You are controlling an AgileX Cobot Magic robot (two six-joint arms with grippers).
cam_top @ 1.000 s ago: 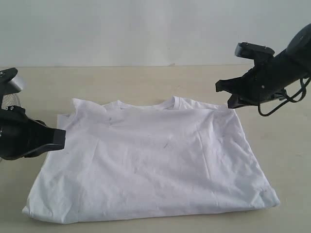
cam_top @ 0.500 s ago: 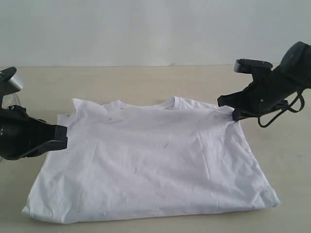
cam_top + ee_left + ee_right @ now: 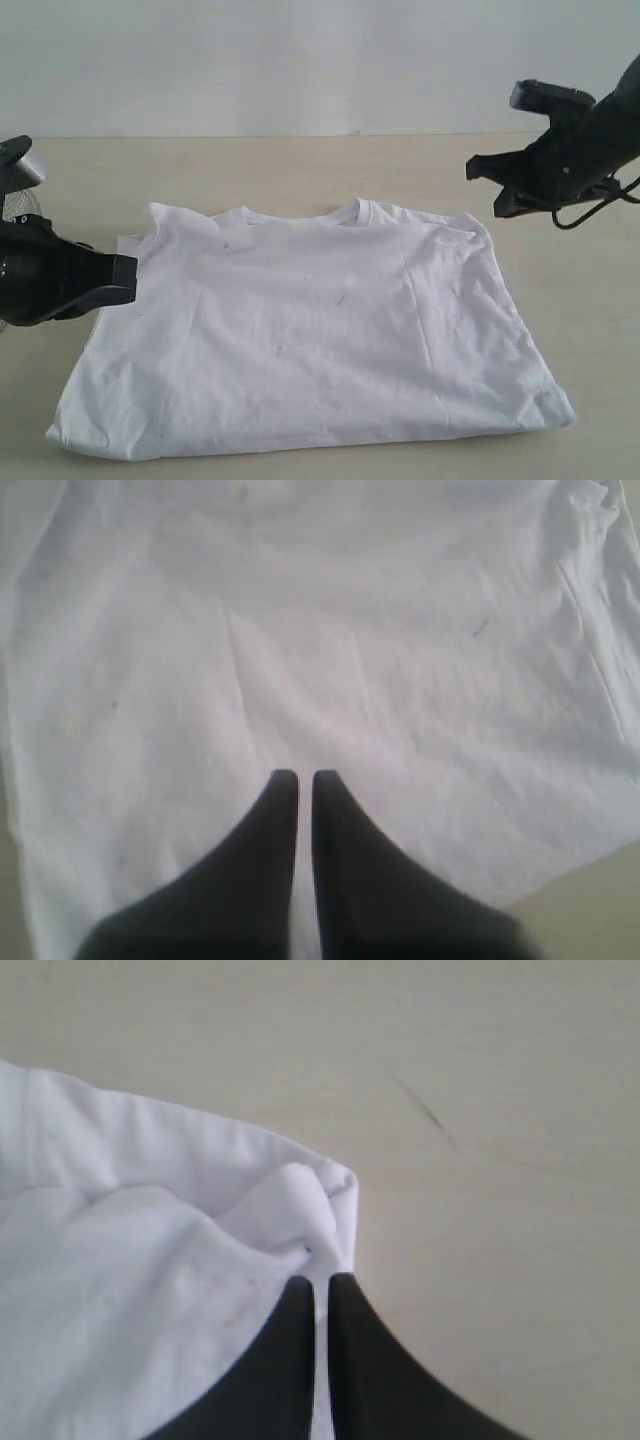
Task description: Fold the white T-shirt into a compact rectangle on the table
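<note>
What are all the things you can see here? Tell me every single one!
white T-shirt: one, white, spread out in the middle of the table, plain side up, no print showing
table: one, pale beige, under everything
wall: one, plain pale grey-white, behind the table
mesh thing: one, grey, at the left edge behind the left arm, mostly hidden
left gripper: one, black, shut, over the shirt's left side, holding nothing
right gripper: one, black, shut, by the shirt's far right corner, which is bunched up a little
</note>
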